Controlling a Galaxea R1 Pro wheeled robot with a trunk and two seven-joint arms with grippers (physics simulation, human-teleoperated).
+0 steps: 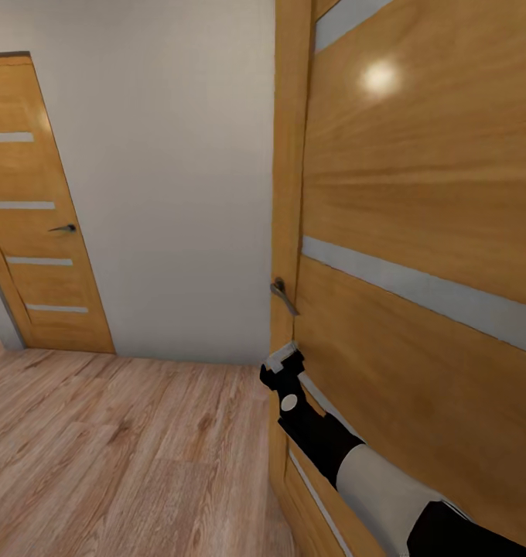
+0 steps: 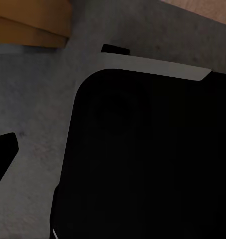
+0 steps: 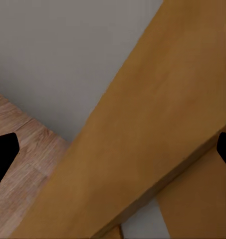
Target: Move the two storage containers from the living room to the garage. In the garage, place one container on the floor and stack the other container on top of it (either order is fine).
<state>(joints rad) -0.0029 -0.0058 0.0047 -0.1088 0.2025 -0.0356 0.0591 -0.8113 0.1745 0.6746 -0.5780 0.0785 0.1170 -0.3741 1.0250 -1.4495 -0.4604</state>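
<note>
our right tool (image 1: 282,363) is up close to a big wooden door (image 1: 418,232), just under the door's metal handle (image 1: 283,296). in the right wrist view we see its two black finger tips (image 3: 3,154) far apart at the two edges of the picture, so the right tool is open and holds nothing. between them we see the door's wood, a grey-white wall (image 3: 68,55) and a bit of light wood floor (image 3: 23,164). the black and white right arm (image 1: 371,480) reaches up from the low right corner of the head view, along the door.

in the left wrist view one black finger tip (image 2: 3,154) of the left tool shows at the edge. we cannot tell if the left tool is open or closed. a big black part of the robot (image 2: 152,159) with a pale strip on it is there too, over a dark grey floor (image 2: 38,94), with a piece of wood at one corner.

the big door has pale stripes across it. further off, on the left, a second wooden door (image 1: 39,209) with pale stripes and a small handle stands shut in the wall. the floor is light wood planks. we see no red-orange boxes in these pictures.
</note>
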